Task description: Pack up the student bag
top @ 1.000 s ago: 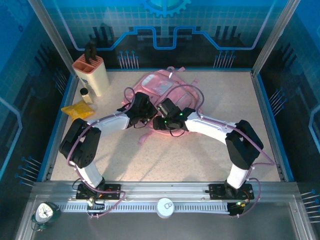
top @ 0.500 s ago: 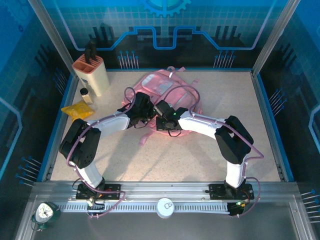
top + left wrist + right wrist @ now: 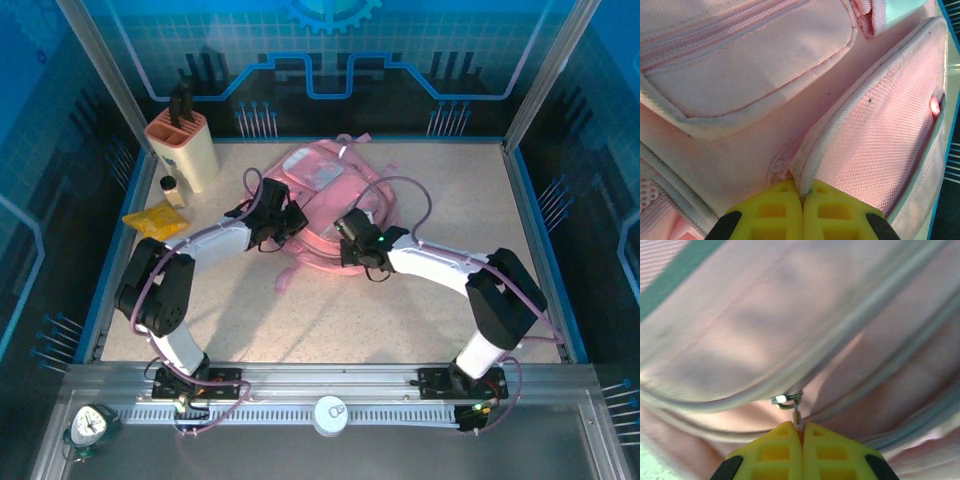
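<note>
Pinching student bag (image 3: 322,182): left fingers (image 3: 771,214) trim (image 3: 807,167), right fingers (image 3: 771,454) zip pull (image 3: 797,414).

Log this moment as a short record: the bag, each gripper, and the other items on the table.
bag: student bag, pink, lying at the far middle of the table
left gripper: shut on the bag's pale trim
right gripper: shut on a zip pull
other items: peach holder with dark handles, small bottle, yellow packet, all at far left
</note>
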Robot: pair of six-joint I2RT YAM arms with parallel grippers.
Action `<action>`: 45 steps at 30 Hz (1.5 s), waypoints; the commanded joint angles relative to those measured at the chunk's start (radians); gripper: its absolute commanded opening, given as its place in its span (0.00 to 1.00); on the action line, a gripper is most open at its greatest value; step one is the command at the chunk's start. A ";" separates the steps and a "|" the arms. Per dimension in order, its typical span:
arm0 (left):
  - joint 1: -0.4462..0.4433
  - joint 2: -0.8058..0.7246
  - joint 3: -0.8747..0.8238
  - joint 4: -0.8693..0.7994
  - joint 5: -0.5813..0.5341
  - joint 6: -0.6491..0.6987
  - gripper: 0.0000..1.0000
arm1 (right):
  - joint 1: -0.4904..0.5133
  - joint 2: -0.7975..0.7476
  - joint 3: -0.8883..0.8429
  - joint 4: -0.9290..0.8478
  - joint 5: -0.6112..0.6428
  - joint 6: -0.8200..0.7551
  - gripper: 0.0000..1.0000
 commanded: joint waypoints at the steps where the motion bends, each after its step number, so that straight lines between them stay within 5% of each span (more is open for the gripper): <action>1: 0.090 -0.018 0.062 -0.080 0.009 0.143 0.00 | -0.046 -0.038 -0.045 -0.076 0.037 -0.088 0.00; 5: 0.109 -0.043 0.056 -0.083 0.045 0.161 0.01 | 0.036 -0.006 -0.015 -0.054 -0.076 -0.127 0.00; 7: 0.104 -0.078 0.009 -0.034 0.112 0.110 0.34 | 0.080 0.012 -0.002 -0.034 -0.123 -0.119 0.00; 9: 0.078 -0.133 -0.084 0.051 0.138 0.006 0.48 | 0.089 0.024 0.002 -0.026 -0.145 -0.088 0.00; 18: -0.110 -0.203 -0.281 0.234 -0.012 -0.321 0.57 | 0.089 0.053 -0.005 0.018 -0.157 -0.088 0.00; 22: -0.158 -0.152 -0.239 0.226 -0.079 -0.341 0.49 | 0.087 0.060 0.005 0.019 -0.140 -0.092 0.00; 31: -0.139 -0.135 -0.183 0.052 -0.207 -0.231 0.00 | 0.052 0.015 0.014 -0.058 -0.024 -0.116 0.00; 38: -0.036 -0.203 -0.204 -0.045 -0.221 -0.123 0.00 | -0.080 0.020 0.020 -0.047 0.013 -0.177 0.00; 45: 0.123 -0.245 -0.164 -0.139 -0.111 0.056 0.00 | -0.103 0.052 0.085 -0.008 0.053 -0.289 0.00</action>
